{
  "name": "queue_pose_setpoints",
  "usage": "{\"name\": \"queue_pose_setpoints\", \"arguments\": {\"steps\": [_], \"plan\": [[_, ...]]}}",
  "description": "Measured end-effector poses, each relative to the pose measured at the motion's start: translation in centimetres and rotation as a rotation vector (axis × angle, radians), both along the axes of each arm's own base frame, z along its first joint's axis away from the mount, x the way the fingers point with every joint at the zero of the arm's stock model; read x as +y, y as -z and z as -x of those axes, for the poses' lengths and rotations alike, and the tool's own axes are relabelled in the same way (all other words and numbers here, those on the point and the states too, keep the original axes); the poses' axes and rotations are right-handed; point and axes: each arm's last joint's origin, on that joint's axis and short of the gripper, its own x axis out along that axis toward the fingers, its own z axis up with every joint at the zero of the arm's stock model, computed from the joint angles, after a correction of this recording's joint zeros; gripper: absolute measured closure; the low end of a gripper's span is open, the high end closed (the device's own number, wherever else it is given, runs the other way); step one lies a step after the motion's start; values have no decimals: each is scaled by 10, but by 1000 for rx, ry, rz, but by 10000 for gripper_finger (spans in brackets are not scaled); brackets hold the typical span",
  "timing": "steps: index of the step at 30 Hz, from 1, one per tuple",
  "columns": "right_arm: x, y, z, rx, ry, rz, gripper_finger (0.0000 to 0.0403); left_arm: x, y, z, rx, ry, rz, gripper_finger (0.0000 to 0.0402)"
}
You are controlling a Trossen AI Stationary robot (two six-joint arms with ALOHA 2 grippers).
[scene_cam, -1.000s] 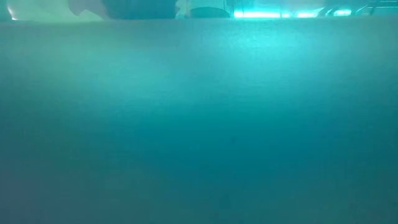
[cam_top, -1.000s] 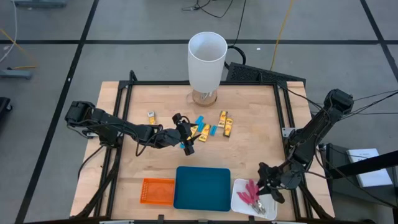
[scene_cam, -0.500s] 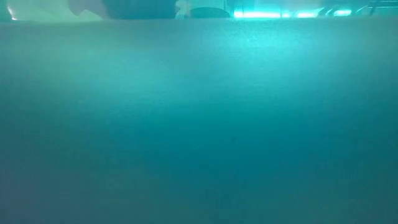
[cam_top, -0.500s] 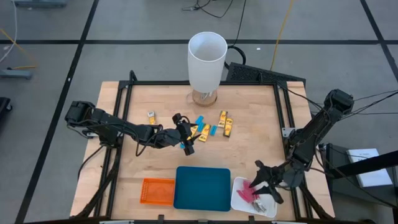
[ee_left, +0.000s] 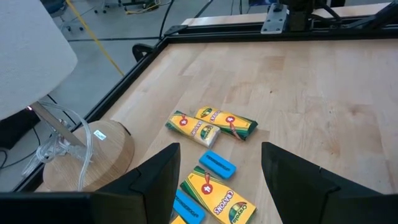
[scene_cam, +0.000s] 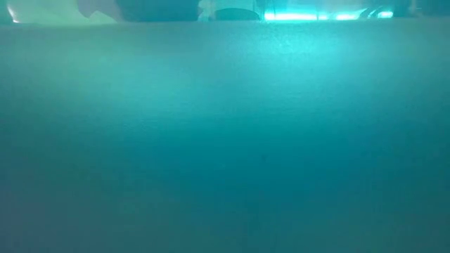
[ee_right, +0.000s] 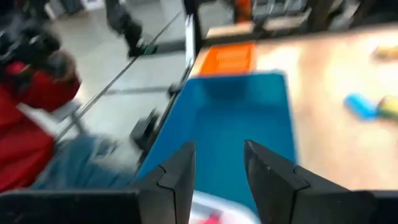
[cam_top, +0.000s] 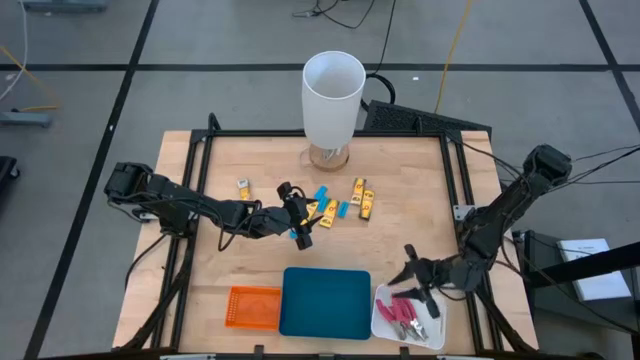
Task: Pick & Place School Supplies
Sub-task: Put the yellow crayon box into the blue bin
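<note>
Yellow crayon boxes (cam_top: 362, 197) (ee_left: 194, 127) and light-blue blocks (cam_top: 320, 193) (ee_left: 217, 163) lie flat on the wooden table, below the white cylinder. One more yellow box (cam_top: 243, 187) lies apart to the left. My left gripper (cam_top: 296, 214) (ee_left: 221, 186) hovers open at the left end of this cluster, touching nothing. Red-handled tools (cam_top: 405, 311) lie in the white tray (cam_top: 384, 325). My right gripper (cam_top: 412, 280) (ee_right: 217, 177) is open just above that tray's far edge and holds nothing.
A tall white cylinder (cam_top: 332, 95) stands on a wooden base at the far edge. A teal tray (cam_top: 326, 302) (ee_right: 236, 124) and an orange tray (cam_top: 252, 306) (ee_right: 230, 59) sit along the near edge. Teal fills the low view. A person in red (ee_right: 31, 81) is off the table's near side.
My right gripper has drawn away from the white tray, moving toward the table's far and left side and swinging its fingers to point left. The red-handled tools stay lying in the tray. My left arm has kept still.
</note>
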Motion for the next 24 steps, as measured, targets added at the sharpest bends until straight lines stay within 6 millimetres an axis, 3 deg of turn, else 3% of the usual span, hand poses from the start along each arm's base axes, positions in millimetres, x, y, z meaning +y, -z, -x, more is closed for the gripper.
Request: {"name": "queue_pose_setpoints", "arguments": {"steps": [3,10,17,21,24], "plan": [[-4,-6,-6,-85,33,60,277,-3,-2,1,5,40,10,172],[-20,-19,-4,-155,29,212,277,-1,-25,21,-31,135,54,172],[-49,-35,9,-235,78,266,277,24,4,57,-52,34,78,172],[-67,-25,16,-337,134,303,277,33,9,76,-112,-14,129,172],[-85,-5,22,-412,222,273,277,39,11,92,-173,-95,200,172]]}}
